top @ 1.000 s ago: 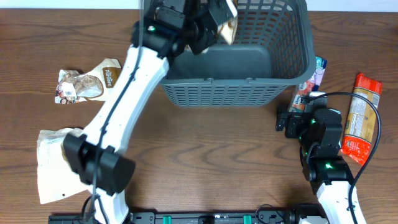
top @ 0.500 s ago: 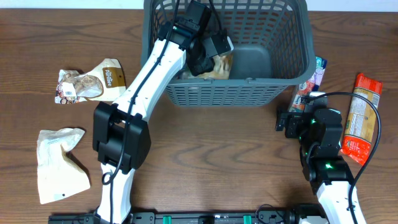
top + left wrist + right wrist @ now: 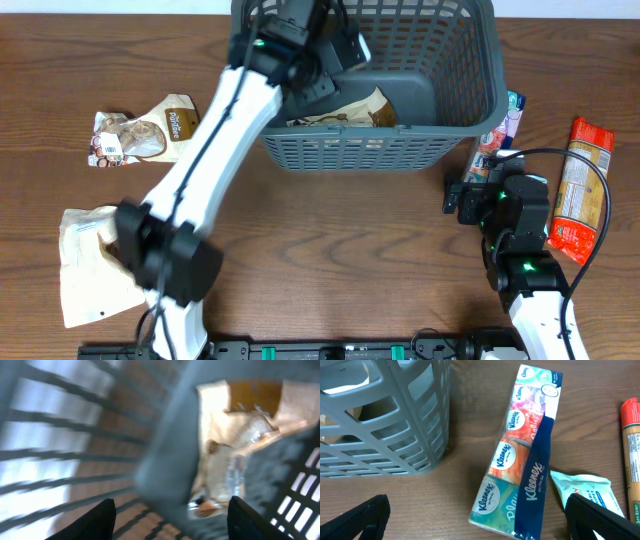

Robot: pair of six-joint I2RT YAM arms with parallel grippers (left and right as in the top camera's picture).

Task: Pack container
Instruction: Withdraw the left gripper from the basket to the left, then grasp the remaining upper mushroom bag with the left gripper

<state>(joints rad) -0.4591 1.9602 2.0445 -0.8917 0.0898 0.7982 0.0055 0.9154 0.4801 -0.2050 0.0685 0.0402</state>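
Grey-basket packing barely beginning: hovering left tool (image 3: 170,510), fingers apart and empty, above one tan packet (image 3: 345,112) lying inside the container (image 3: 380,150) at the tabletop's (image 3: 330,250) far middle; idling right tool (image 3: 475,507), spread wide, by the tissue pack (image 3: 520,460); leaving it, red packet (image 3: 580,190), brown packet (image 3: 140,135), pale bag (image 3: 90,265) outside.

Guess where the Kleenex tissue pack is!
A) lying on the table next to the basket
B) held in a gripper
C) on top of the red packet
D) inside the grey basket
A: the Kleenex pack lies on the wooden table, just outside the slotted wall of the container.
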